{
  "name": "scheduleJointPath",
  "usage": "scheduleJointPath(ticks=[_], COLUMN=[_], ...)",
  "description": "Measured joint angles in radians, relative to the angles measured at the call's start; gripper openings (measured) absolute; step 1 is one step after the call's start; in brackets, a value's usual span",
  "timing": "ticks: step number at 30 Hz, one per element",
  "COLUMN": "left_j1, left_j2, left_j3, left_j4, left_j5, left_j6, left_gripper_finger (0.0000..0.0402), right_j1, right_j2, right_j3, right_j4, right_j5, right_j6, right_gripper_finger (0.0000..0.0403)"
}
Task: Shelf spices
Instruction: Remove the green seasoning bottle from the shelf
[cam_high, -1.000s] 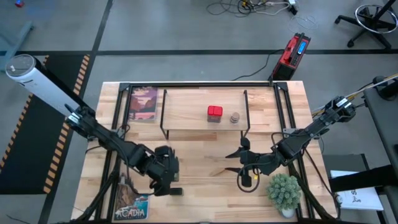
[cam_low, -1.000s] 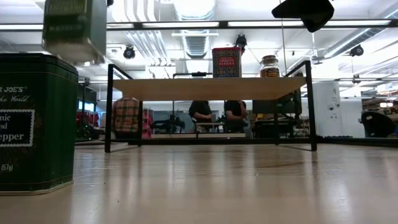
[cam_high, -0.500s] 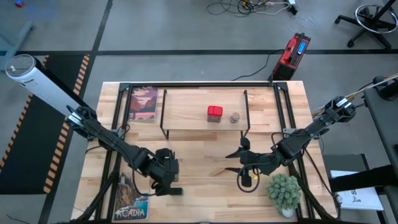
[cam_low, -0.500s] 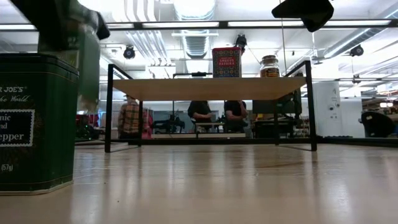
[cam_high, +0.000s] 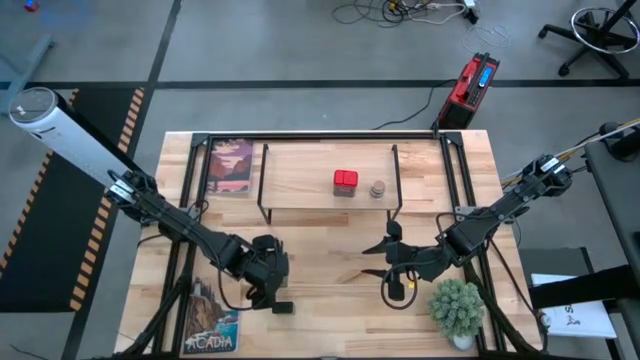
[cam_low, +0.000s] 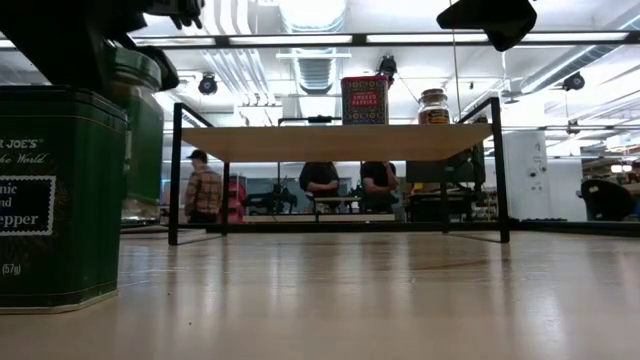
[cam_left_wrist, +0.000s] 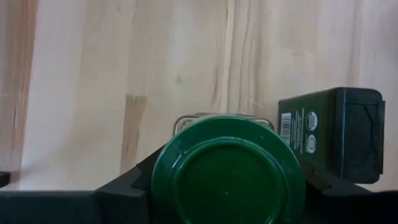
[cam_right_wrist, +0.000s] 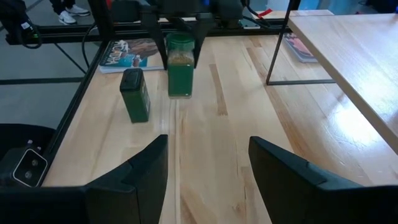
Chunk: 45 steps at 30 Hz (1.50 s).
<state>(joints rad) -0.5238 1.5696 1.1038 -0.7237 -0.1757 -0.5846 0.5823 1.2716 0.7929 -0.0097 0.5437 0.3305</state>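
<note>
Two spices remain off the shelf (cam_high: 320, 185). Left gripper (cam_high: 262, 272) is clamped on the green-lidded jar (cam_left_wrist: 227, 168), held upright just beside the dark olive tin (cam_right_wrist: 134, 94) at the table's front left. Lift vertically to avoid bumping that tin. Right gripper (cam_high: 392, 258) waits at centre-right, fingers apart.

shelf (cam_high: 300, 180) left half bare (tins right), legs flanking

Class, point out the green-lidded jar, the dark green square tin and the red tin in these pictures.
green-lidded jar (cam_left_wrist: 227, 170): left wrist view, centre of its lid.
dark green square tin (cam_right_wrist: 135, 96): right wrist view, its front face.
red tin (cam_high: 345, 181): high view, its top.
</note>
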Motion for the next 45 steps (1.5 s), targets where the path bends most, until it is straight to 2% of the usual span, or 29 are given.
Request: scheduleJointPath(ticks=[13, 36, 45], left_j1=[0.027, 0.028, 0.028], left_j2=[0.0, 0.0, 0.0], left_j3=[-0.022, -0.062, -0.094], left_j4=[0.068, 0.08, 0.135], left_j5=[0.001, 0.0, 0.001], left_j6=[0.027, 0.025, 0.044], left_gripper_finger=[0.0189, 0.019, 0.0237], right_j1=[0.0, 0.0, 0.0], right_j2=[0.0, 0.0, 0.0], right_j3=[0.0, 0.0, 0.0], right_j4=[0.0, 0.0, 0.0], right_j5=[0.0, 0.0, 0.0], right_j6=[0.0, -0.001, -0.001], right_gripper_finger=[0.0199, 0.0199, 0.0199])
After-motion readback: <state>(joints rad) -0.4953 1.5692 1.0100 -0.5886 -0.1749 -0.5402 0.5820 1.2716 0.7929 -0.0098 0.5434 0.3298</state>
